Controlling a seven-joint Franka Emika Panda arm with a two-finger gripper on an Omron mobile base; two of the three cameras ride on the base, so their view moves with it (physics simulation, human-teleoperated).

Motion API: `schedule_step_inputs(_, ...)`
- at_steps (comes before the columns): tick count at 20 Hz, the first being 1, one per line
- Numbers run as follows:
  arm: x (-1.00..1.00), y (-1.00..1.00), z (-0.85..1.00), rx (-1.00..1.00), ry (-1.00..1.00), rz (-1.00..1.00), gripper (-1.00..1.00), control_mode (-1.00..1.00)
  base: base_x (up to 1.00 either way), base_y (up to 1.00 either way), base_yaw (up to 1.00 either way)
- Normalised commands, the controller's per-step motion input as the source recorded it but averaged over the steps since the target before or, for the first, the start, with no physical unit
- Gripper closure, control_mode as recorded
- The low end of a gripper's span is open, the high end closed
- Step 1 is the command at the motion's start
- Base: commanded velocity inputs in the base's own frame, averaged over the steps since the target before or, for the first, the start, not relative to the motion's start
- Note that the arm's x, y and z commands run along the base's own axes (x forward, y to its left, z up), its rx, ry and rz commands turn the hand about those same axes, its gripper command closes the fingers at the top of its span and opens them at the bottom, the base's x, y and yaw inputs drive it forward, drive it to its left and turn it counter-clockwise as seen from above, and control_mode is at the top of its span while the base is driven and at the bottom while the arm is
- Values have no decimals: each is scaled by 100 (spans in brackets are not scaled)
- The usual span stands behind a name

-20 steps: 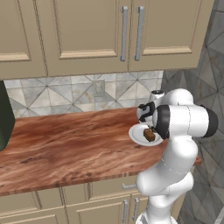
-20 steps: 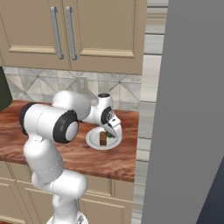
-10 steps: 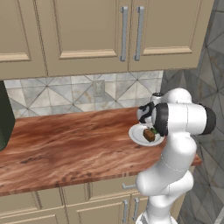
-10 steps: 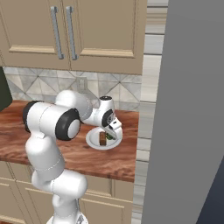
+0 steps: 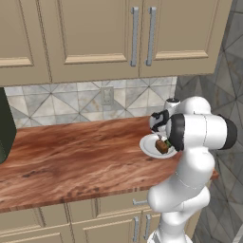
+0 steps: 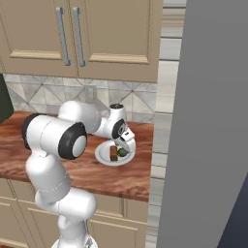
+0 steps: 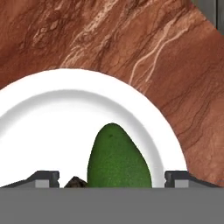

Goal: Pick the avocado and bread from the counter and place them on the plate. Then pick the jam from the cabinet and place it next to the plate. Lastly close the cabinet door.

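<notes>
The white plate (image 5: 148, 147) (image 6: 102, 155) (image 7: 52, 127) rests on the wood-grain counter (image 5: 71, 152) near its right end. On it lie the green avocado (image 7: 117, 157) (image 6: 123, 152) and the brown bread (image 5: 161, 146) (image 6: 114, 153) (image 7: 76, 182) side by side. My gripper (image 7: 112, 177) (image 6: 127, 143) hangs just over the plate, open, its fingertips (image 7: 47, 177) wide apart on either side of the avocado and clear of it. The jam is out of view.
Beige upper cabinet doors (image 5: 142, 38) with metal handles hang shut above the counter. A dark appliance (image 5: 5, 123) stands at the counter's far left. A tall grey panel (image 6: 208, 121) closes off the right side just past the plate.
The fingers have spread apart and the avocado now lies free on the plate beside the bread. The arm has hardly moved.
</notes>
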Motion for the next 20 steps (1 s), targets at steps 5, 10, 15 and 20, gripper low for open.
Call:
schedule_step_inputs(5,-16,0,52,0,-6,0,-100,-100,0,0,0)
schedule_step_inputs(10,-48,11,58,0,-11,0,-100,-100,0,0,0)
schedule_step_inputs(15,-73,26,68,0,-13,0,-100,-100,0,0,0)
schedule_step_inputs(20,-73,35,58,-1,-11,0,-100,-100,0,0,0)
